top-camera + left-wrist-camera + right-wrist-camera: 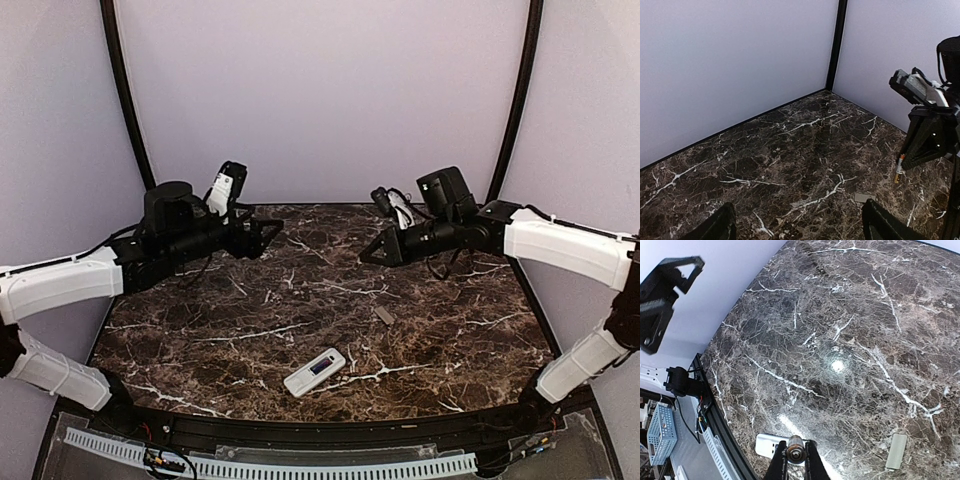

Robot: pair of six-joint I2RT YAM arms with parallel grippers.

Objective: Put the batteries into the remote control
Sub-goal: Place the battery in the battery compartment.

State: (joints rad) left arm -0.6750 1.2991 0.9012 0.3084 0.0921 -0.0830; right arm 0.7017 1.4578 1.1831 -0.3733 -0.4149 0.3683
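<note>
The white remote control (314, 372) lies face down near the table's front edge, its open battery compartment showing. It also shows in the right wrist view (765, 445), partly behind my fingers. My right gripper (369, 256) hovers high over the table's middle back, shut on a battery (796, 450) held end-on. The battery (899, 170) also shows in the left wrist view, at the right gripper's tips. My left gripper (272, 231) is open and empty, held above the back left; its fingers (715, 227) stand wide apart. No other battery shows.
A small grey back-cover piece (383, 315) lies flat on the marble right of centre, also in the right wrist view (896, 451) and the left wrist view (864, 197). Pale walls close the back and sides. A white cable duct (270, 465) runs along the front edge.
</note>
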